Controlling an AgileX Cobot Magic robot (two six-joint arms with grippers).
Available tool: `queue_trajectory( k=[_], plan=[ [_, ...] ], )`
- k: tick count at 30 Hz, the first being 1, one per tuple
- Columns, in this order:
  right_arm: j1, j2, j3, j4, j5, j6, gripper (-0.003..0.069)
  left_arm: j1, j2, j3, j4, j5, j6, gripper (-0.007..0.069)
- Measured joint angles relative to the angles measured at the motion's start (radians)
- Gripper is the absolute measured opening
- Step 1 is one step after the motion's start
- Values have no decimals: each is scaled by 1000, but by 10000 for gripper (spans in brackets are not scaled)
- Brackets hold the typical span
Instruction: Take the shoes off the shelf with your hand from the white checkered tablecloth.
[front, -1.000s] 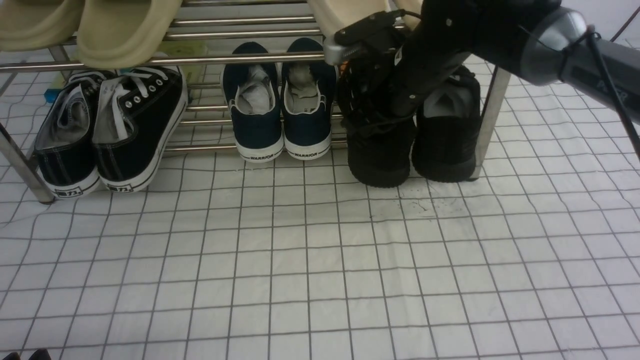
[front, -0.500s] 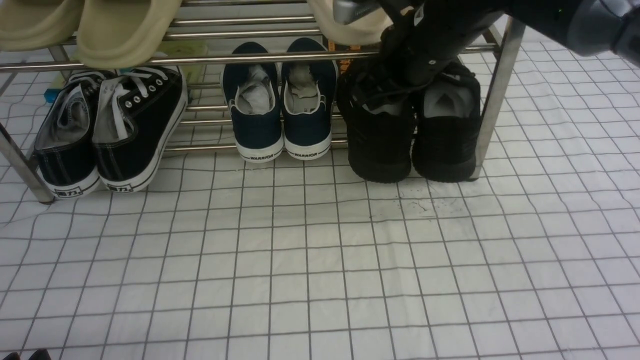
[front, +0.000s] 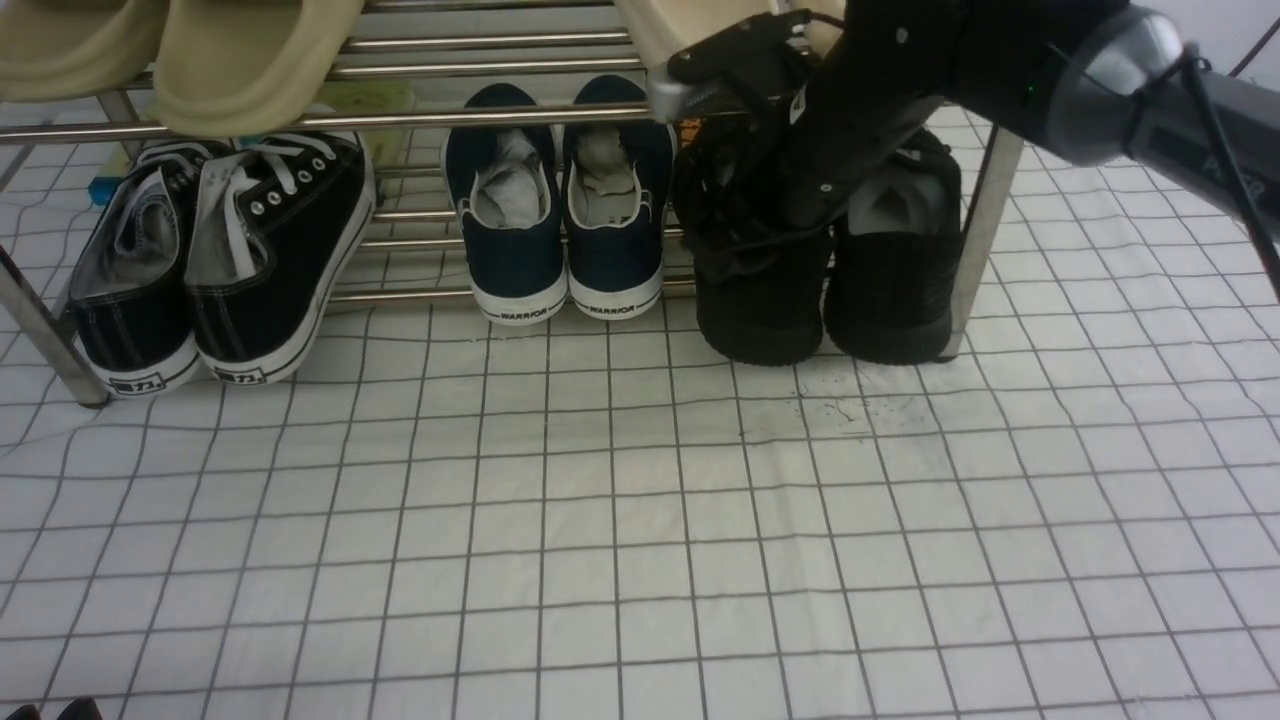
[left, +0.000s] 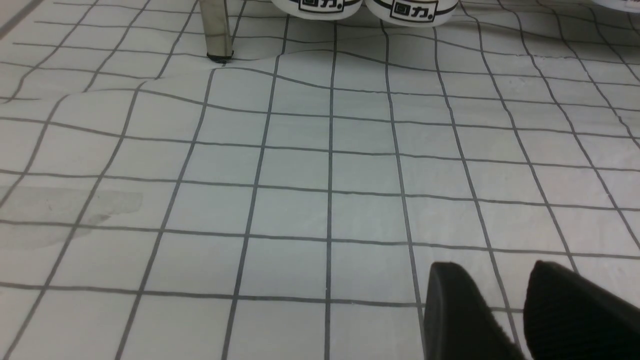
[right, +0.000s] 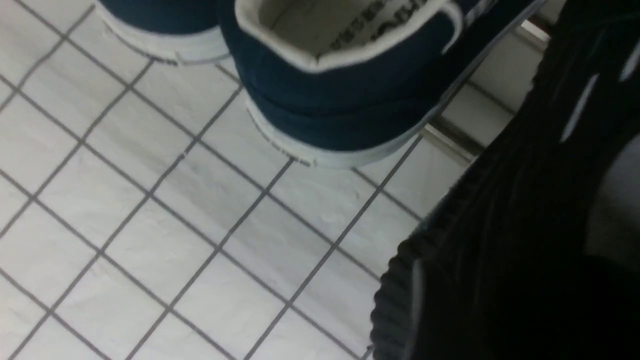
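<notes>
1. The right arm is glossy black, thick and cylindrical, with a grey band and small screws.
2. A thin black cable crosses it at 3 o'clock.
3. The left end effector has matte black, ribbed fingertips.

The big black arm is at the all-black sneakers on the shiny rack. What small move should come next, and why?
Probably close the right gripper on the collar of the left all-black knit sneaker. Its tip sits at that shoe's opening, and the pair sits in the chrome tube rack's lower tier, so nothing is lifted yet.
</notes>
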Motion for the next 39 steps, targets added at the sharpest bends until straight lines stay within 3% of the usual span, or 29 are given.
queue_trajectory(
  k=[5,6,11,17,27,32,39],
  plan=[
    [11,-4,-7,0,77,0,32,0,0,0,0,0,0,240],
    [15,-12,-13,0,109,0,11,0,0,0,0,0,0,240],
    [26,-91,-59,28,289,6,7,0,0,0,0,0,0,240],
    [27,-223,-40,69,321,52,7,0,0,0,0,0,0,240],
    [31,-499,328,132,317,63,11,0,0,0,0,1,0,240],
    [135,-532,479,147,311,20,11,0,0,0,0,1,0,240],
    [291,-507,501,114,291,40,13,0,0,0,0,1,0,240]
  ],
)
